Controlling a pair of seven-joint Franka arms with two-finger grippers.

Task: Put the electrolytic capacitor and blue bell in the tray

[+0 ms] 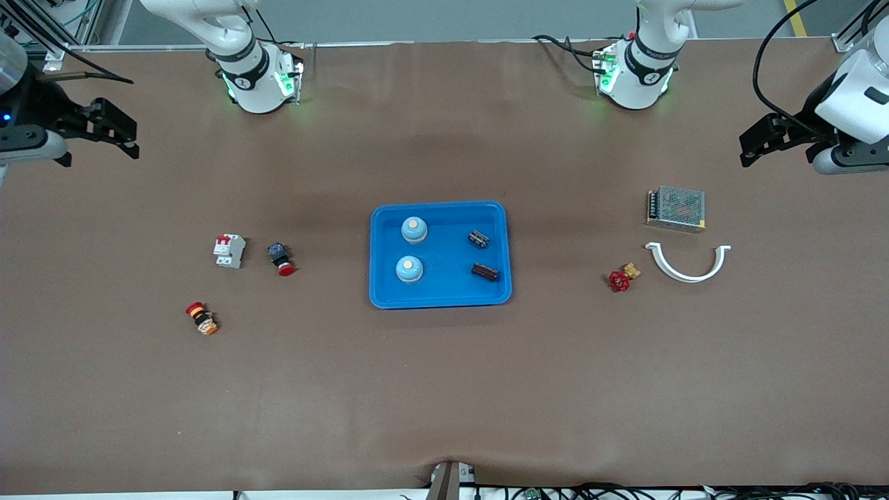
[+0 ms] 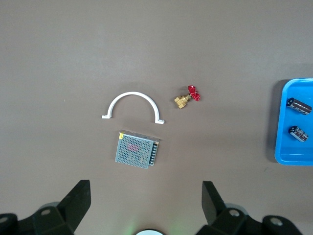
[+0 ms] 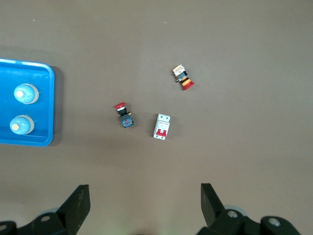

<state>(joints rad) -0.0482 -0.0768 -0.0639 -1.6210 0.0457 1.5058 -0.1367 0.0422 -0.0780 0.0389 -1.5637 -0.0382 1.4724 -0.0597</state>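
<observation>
1. I see the blue tray (image 1: 439, 300) at mid-table; two blue bells (image 1: 414, 230) stand in it toward the right arm's end, two electrolytic capacitors (image 1: 478, 239) lie in it toward the left arm's end.
2. Left gripper (image 2: 145, 195): fingers spread, nothing held, hanging over bare table at its own end, near the mesh-cased power supply (image 1: 676, 208), white half-ring clamp (image 1: 687, 262) and red-handled brass valve (image 1: 622, 278).
3. Right gripper (image 3: 145, 197): fingers spread, empty, over its end; I log a circuit breaker (image 1: 229, 251) and two red pushbuttons (image 1: 280, 259) on the table there.

Even, bright overhead light — soft faint shadows on the brown table (image 1: 444, 389) — sharp focus, no glare
</observation>
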